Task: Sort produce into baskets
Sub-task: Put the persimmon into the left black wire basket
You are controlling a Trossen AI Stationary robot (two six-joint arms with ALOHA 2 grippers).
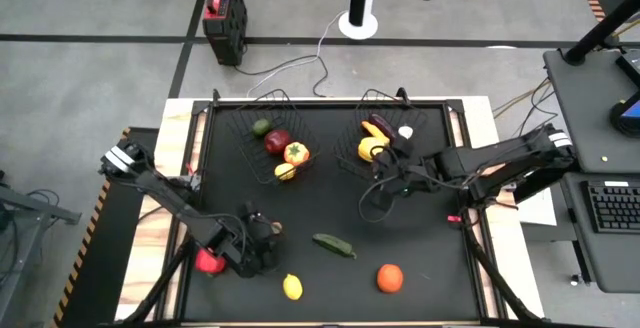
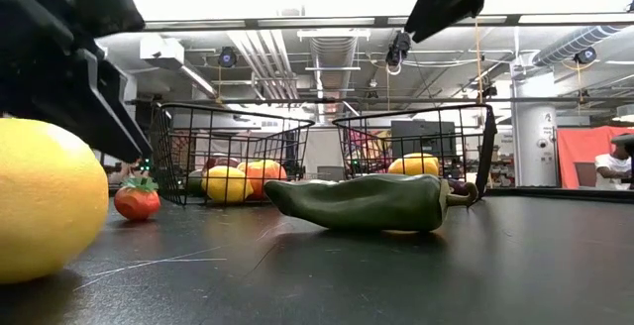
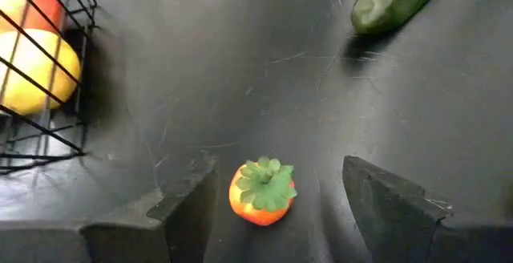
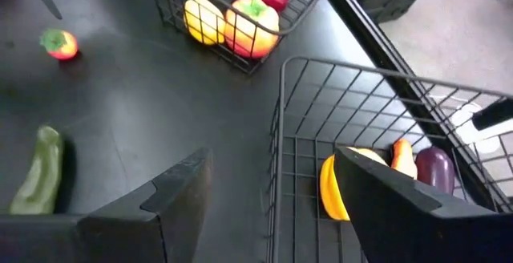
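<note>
Small tomato (image 3: 262, 192), orange-red skin, green leafy cap, between open left tool (image 3: 276, 207) fingers

1. A robotics lab or workshop – bare grey concrete floor (image 1: 90, 78) with loose white cables (image 1: 300, 63).
2. Exposed ceiling ducts (image 2: 332, 53) overhead.
3. A side desk with a black keyboard (image 1: 612, 206) – a person (image 2: 606, 166) sits beyond.

Black wire baskets (image 1: 272, 108) hold red, yellow, purple produce (image 1: 285, 152); a green pepper (image 1: 333, 245) lies on the black table (image 1: 430, 268).
</note>
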